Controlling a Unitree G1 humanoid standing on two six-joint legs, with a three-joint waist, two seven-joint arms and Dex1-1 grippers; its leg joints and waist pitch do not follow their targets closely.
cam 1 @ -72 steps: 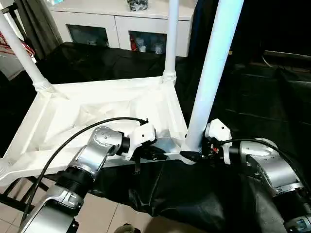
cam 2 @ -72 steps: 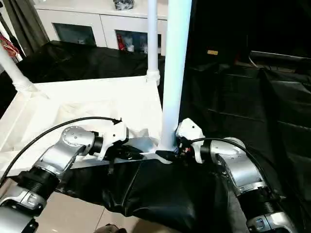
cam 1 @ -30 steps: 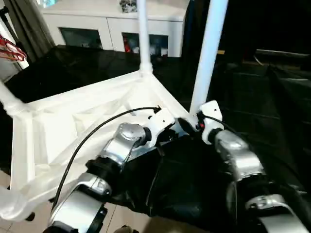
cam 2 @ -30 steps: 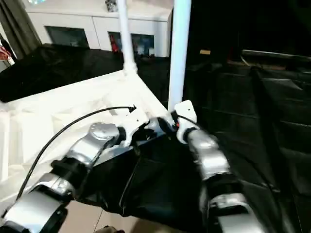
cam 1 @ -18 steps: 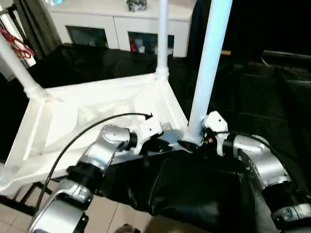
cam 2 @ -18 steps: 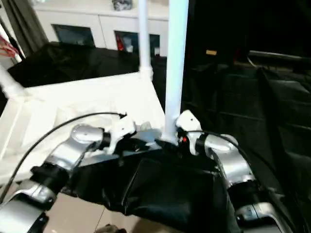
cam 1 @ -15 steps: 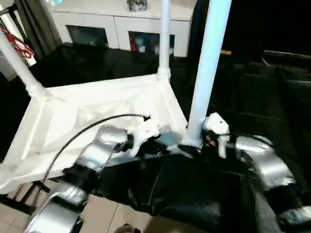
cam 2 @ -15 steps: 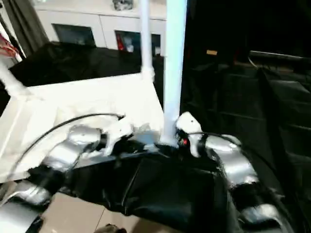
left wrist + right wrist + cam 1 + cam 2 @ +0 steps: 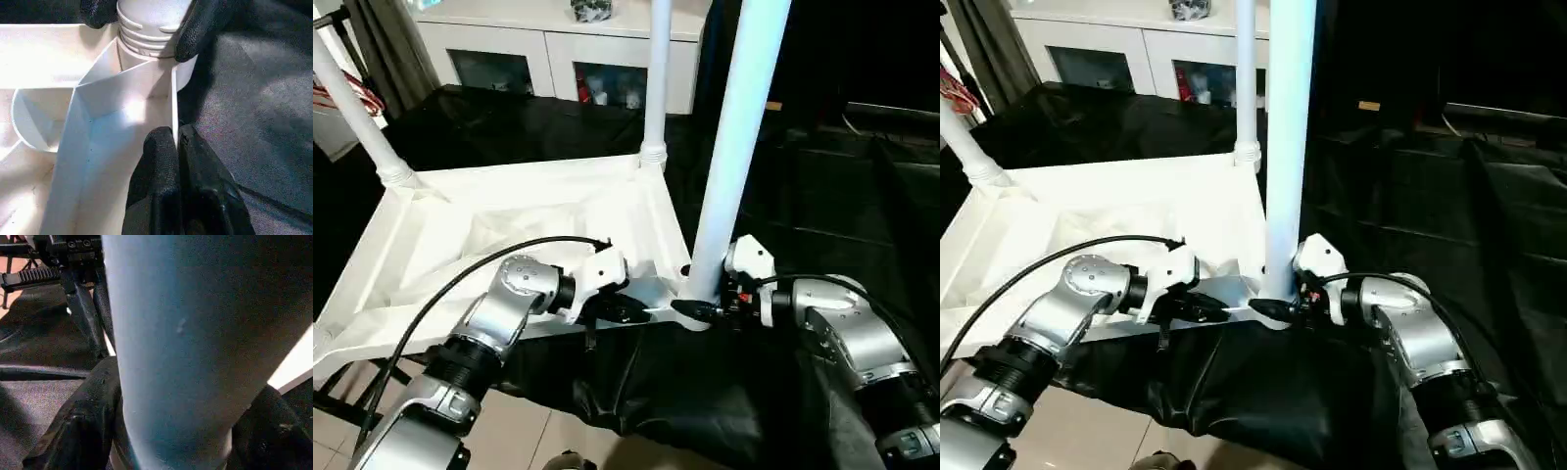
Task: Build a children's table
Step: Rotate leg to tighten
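Table top shifted away and is back; it sits upside down on the black-draped bench [image 9: 822, 196] as 2.4 s ago. Near leg [image 9: 729, 147] upright in the 5 o'clock corner socket. Right claw [image 9: 697, 309] still clenched around its base, left claw [image 9: 173, 147] still pinching the rim [image 9: 172, 105]. Leg likely seating, not confirmed.

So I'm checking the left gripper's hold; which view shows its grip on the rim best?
The left wrist view: its fingers pinch the tabletop's thin rim near the leg's base. The eye views show the left gripper at that rim sideways, contact hidden.
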